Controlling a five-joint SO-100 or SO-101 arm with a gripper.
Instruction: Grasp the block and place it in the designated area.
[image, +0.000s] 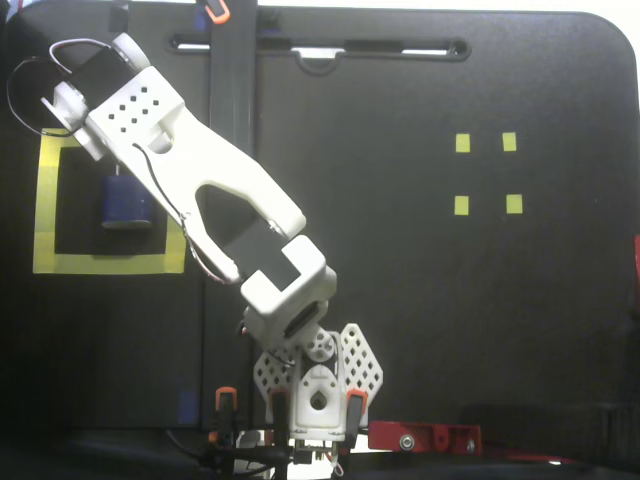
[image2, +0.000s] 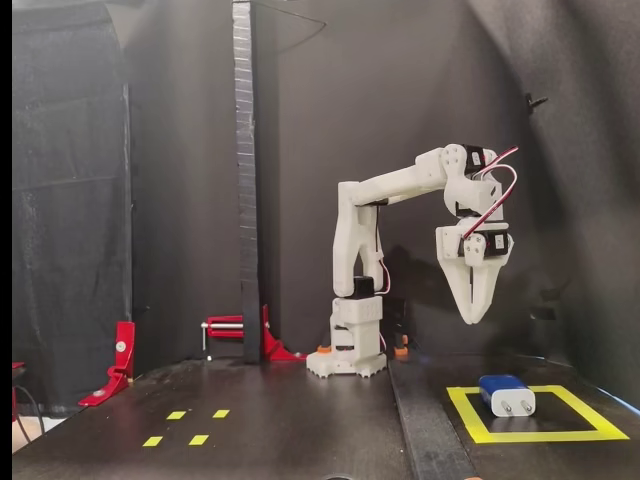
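Dark blue rounded plastic block (image2: 506, 394) w/ two short metal prongs lies flat inside the big square frame of wide yellow tape (image2: 470, 412), nearer its left side in the side-on fixed view. White two-finger gripper (image2: 471, 318) hangs well above it, tips down, jaws pressed together, holding nothing. From the top-down fixed view the white arm (image: 215, 178) covers the frame's upper right corner & part of the block (image: 122, 203). Four tiny yellow tape squares (image: 487, 173) sit well apart across the black table (image: 400, 260). Red clamp (image2: 236, 331) by the tall black post (image2: 245, 180).
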